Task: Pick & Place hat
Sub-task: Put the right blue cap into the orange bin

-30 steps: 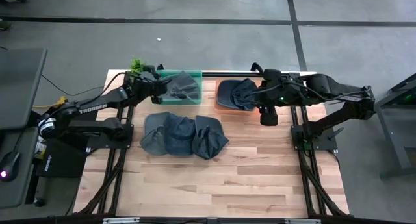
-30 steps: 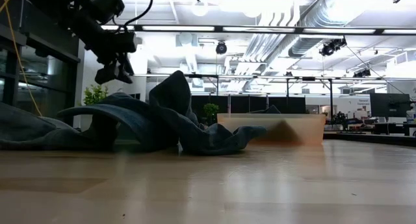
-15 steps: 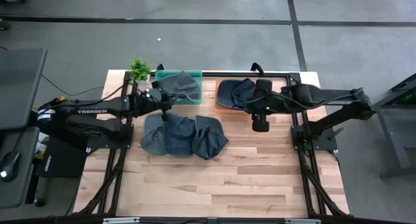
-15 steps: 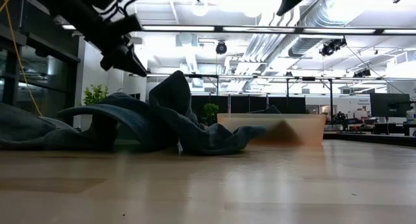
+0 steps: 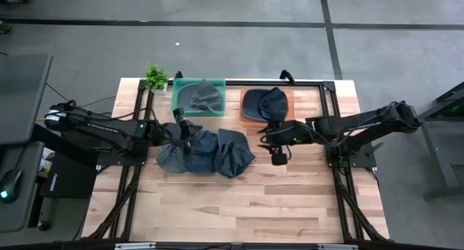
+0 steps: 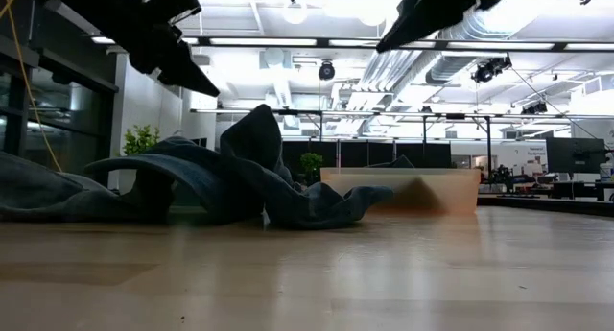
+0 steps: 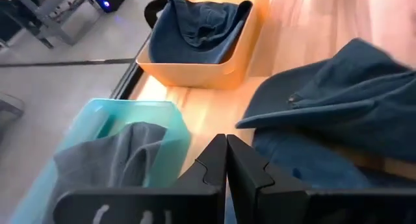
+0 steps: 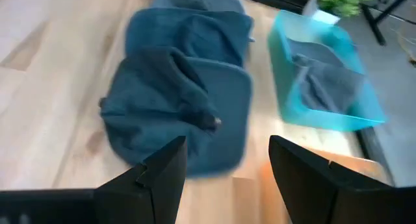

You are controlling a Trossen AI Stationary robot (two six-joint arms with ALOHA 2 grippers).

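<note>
Three dark blue hats (image 5: pixel 203 151) lie side by side in a pile on the wooden table's middle; they also show in the right wrist view (image 8: pixel 182 100) and the low view (image 6: pixel 240 177). My left gripper (image 5: pixel 187 130) hovers over the pile's far left edge, shut and empty (image 7: pixel 226 149). My right gripper (image 5: pixel 267 139) hovers to the right of the pile, open and empty (image 8: pixel 227 156). A grey hat (image 5: pixel 203 96) lies in the teal bin (image 5: pixel 176 98). A dark blue hat (image 5: pixel 267 103) lies in the orange bin (image 5: pixel 246 114).
A small green plant (image 5: pixel 155 77) stands at the far left corner, next to the teal bin. The two bins stand side by side along the far edge. Bare wood (image 5: pixel 239 206) stretches across the table's near half.
My left gripper has drawn back from over the teal bin toward the table's near edge, to the pile's far left edge, and its fingers have shut. My right gripper has moved from beside the orange bin toward the near edge and left, toward the pile. The hats have kept still.
</note>
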